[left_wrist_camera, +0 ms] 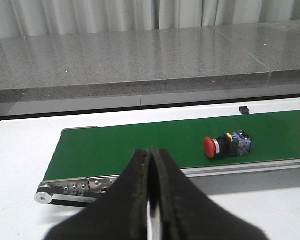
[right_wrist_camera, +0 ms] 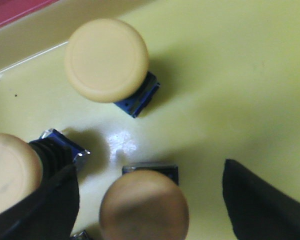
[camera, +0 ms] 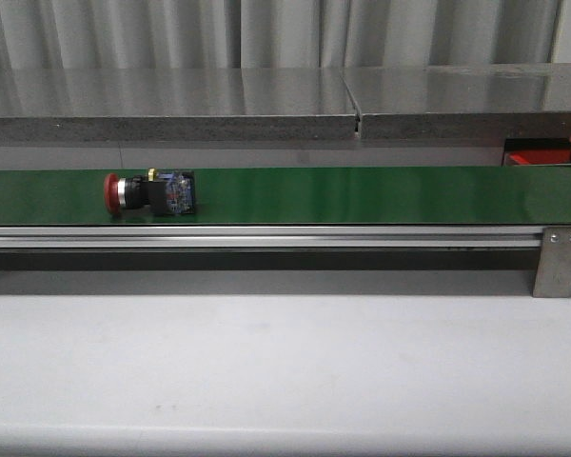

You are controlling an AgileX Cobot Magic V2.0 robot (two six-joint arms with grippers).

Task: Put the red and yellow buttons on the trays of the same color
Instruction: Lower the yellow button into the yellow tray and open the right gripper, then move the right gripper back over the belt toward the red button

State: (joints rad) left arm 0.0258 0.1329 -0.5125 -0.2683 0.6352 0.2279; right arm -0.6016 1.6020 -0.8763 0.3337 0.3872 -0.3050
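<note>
the red button lay on its side on the green belt, cap toward the belt's left end and its black and blue body trailing to the right, so its long axis ran along the belt.

in the left wrist view the left gripper had its jaws pressed together and held nothing. the red button sat ahead of those jaws and off to one side, well apart from them, with open belt between. its axis lay across the line of approach, so the cap faced roughly broadside on.

the right gripper hung over the yellow tray with its jaws spread. three yellow buttons stood on that tray: one beyond the jaws, one between the fingers, and one touching the left-hand finger; whether the jaws gripped any of them could not be told, though they looked open and slack. a strip of the red tray showed at the far corner.

the left arm seemed the nearer to the red button. the red tray lay at the belt's far right end, so the pick would likely call for the jaws to open and close across the button's narrow body.
</note>
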